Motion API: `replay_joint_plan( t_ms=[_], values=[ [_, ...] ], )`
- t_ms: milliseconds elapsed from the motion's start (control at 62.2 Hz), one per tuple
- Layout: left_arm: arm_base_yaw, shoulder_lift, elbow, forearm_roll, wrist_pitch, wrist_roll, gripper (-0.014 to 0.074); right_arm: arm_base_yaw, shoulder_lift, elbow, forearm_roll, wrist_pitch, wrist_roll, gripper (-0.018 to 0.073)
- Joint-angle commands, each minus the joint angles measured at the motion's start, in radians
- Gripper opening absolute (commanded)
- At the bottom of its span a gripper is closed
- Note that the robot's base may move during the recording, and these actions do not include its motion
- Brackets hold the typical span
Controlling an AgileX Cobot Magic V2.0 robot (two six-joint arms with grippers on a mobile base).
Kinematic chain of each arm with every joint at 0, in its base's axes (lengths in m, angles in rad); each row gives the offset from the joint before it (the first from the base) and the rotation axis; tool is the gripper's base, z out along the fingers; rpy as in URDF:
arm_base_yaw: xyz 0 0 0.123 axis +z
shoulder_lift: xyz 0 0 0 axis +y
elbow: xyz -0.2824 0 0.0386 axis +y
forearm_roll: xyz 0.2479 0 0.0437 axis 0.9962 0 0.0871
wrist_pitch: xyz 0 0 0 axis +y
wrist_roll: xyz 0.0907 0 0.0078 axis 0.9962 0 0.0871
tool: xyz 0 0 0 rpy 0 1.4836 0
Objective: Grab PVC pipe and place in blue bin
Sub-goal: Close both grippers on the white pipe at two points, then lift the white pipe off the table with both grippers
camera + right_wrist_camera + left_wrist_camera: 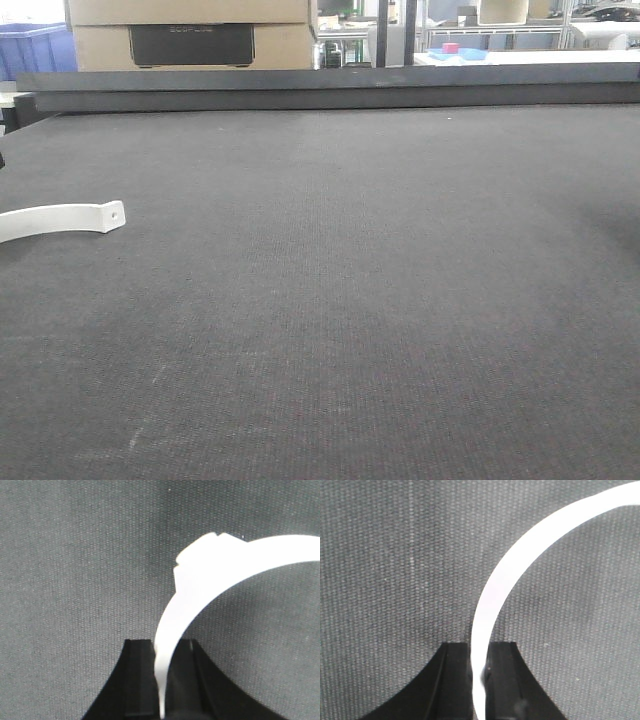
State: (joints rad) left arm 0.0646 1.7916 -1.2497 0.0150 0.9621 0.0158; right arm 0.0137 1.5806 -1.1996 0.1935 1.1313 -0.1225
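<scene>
While both wrist cameras look down on the dark grey woven mat (395, 555), the left gripper (479, 652) pinches a white curved plastic band (520, 565) between its black jaws, and the right gripper (162, 650) clamps a white curved stepped band (200, 580). Far back at the left, behind the mat, stands a blue plastic bin (35, 50).

Two white curved strips (492, 600) (200, 580) (one per hand (479, 650) (162, 647)), one blue bin (35, 55).

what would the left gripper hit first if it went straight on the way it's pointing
Most likely the dark mat. The left gripper, shut on the white curved strip, points at bare mat with nothing else in line. How far off the mat lies is unclear.
</scene>
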Motion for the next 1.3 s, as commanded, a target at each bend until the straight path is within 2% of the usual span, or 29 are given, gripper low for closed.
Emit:
replay_joint_plan(
  t_ms=[0, 499, 740, 917, 1142, 1287],
  values=[
    [-0.004, -0.007, -0.014, -0.004, 0.035, -0.005, -0.0111, 0.0, -0.01, -0.002, -0.003, -0.002, -0.011, -0.0169],
    [-0.008, -0.26, -0.024, -0.007, 0.062, -0.005, -0.0111, 0.017, -0.01, -0.006, 0.019, -0.008, -0.013, -0.0169],
    [-0.008, -0.422, -0.007, -0.073, 0.041, 0.028, -0.0111, 0.05, -0.088, -0.006, 0.019, -0.055, -0.018, -0.0169],
    [-0.008, -0.564, 0.061, -0.195, -0.039, 0.09, -0.0111, 0.05, -0.212, -0.004, 0.019, -0.134, -0.047, -0.0169],
    [-0.008, -0.746, 0.217, -0.214, -0.221, 0.09, -0.0111, 0.05, -0.362, 0.063, 0.019, -0.263, -0.069, -0.0169],
    [-0.008, -0.87, 0.361, -0.221, -0.379, 0.093, -0.0111, 0.05, -0.449, 0.154, 0.019, -0.36, -0.069, -0.0169]
  ],
)
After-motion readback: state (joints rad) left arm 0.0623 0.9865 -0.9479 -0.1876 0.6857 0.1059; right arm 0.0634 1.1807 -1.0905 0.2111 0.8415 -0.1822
